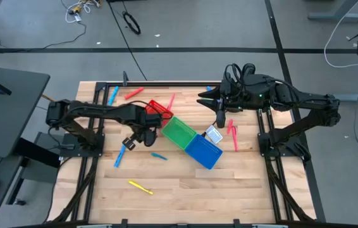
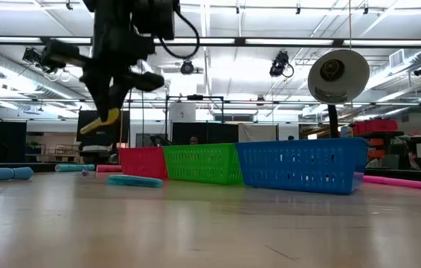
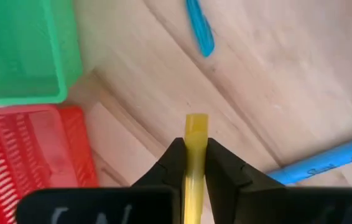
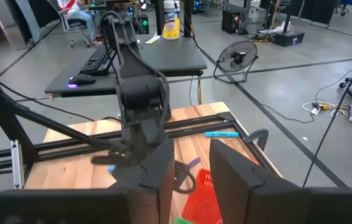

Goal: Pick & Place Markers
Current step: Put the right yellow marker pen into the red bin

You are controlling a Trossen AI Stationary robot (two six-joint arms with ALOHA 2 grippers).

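Where the overhead camera looks straight down on the wooden table point(image 1: 185, 190), three square bins sit touching in a diagonal row at its middle: a red bin point(image 1: 158, 109), a green bin point(image 1: 178, 132) and a blue bin point(image 1: 203, 152). The left gripper point(image 1: 129, 142) hangs just beside the red and green bins, on the side toward its own arm. The right gripper point(image 1: 220, 120) hovers by the far side of the blue bin, near pink markers point(image 1: 233, 132) lying on the table. Other markers lie scattered: a yellow marker on the table point(image 1: 140, 187) alone near the front edge, two blue ones point(image 1: 121, 157) close to the left gripper, and a red one point(image 1: 134, 93) toward the back. In the low view, level with the tabletop, the three bins stand side by side, and the left gripper point(image 2: 111, 104) is raised well above the wood with a held yellow marker point(image 2: 100, 123) sticking out below it at a slant. In the left wrist view, the two dark fingers point(image 3: 172, 167) are clamped on this yellow marker point(image 3: 195, 146), above bare wood beside the corners of the red and green bins, with blue markers lying farther off. In the right wrist view, the right gripper's fingers point(image 4: 160, 165) stand apart with nothing between them, and the left arm point(image 4: 135, 93) shows beyond them.
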